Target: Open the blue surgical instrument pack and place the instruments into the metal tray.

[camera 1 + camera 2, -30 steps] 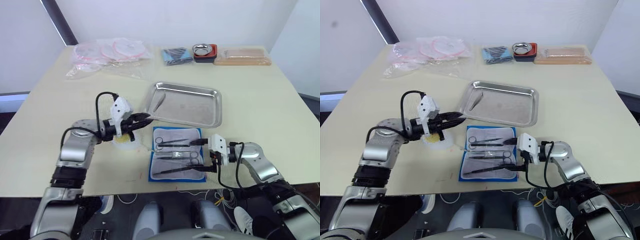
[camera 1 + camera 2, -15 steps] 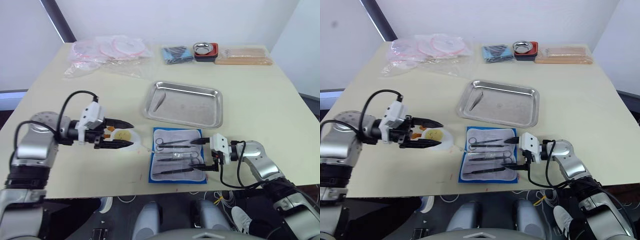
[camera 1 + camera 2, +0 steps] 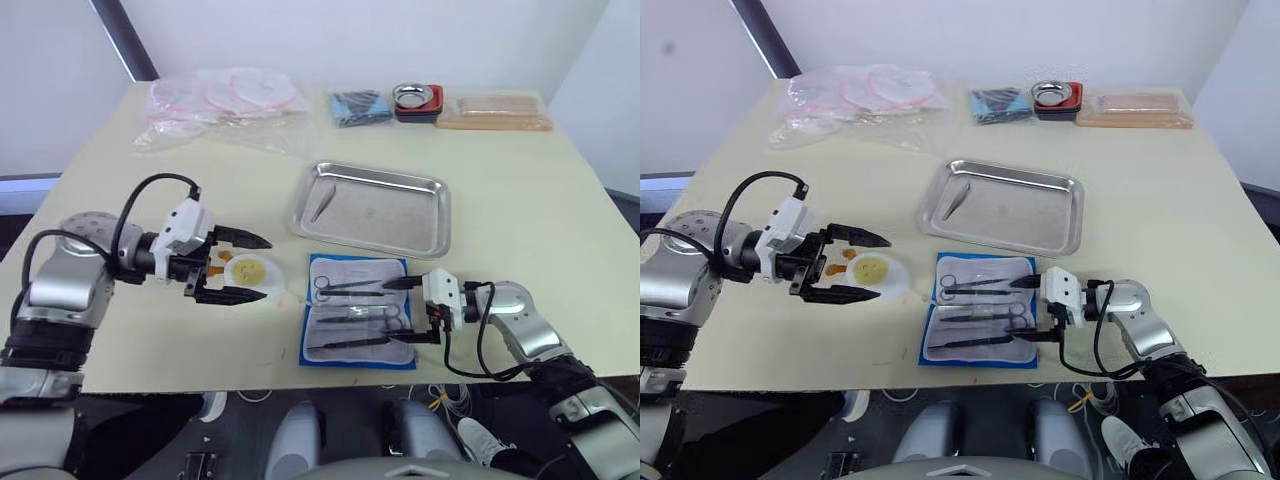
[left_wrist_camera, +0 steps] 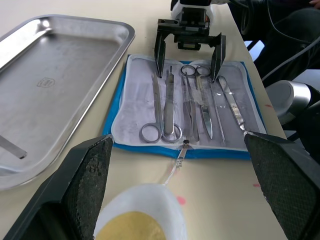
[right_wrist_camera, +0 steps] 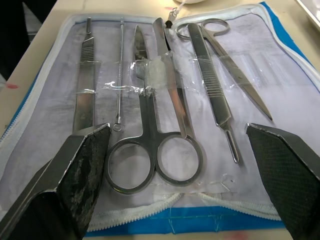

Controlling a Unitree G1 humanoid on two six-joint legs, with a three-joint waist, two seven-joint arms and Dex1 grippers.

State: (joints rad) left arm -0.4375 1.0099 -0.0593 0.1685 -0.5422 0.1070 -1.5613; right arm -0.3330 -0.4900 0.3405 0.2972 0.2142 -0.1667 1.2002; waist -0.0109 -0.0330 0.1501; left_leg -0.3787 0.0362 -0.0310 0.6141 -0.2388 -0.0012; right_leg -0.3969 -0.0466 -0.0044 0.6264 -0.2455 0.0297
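The blue surgical instrument pack (image 3: 360,322) lies unzipped and flat near the table's front edge, pale lining up. Several instruments rest in its pockets: scissors (image 5: 155,130), forceps (image 5: 210,95), a flat handle (image 5: 84,95) and a thin probe (image 5: 119,85). Behind it sits the metal tray (image 3: 372,208) with one slim instrument (image 3: 318,205) at its left end. My right gripper (image 3: 392,311) stands open over the pack's right edge, holding nothing. Left of the pack, my left gripper (image 3: 262,268) is wide open and empty, its fingers straddling a white egg-shaped toy.
The white egg-shaped toy has a yellow face. Along the far edge lie clear bags with pink rings (image 3: 215,105), a dark blue bundle (image 3: 358,105), a small steel bowl on a red-black base (image 3: 417,100) and a tan packet (image 3: 495,112).
My left gripper has pulled back to the left from the tray's near-left corner and opened wide around the white toy. The right gripper has stayed over the pack.
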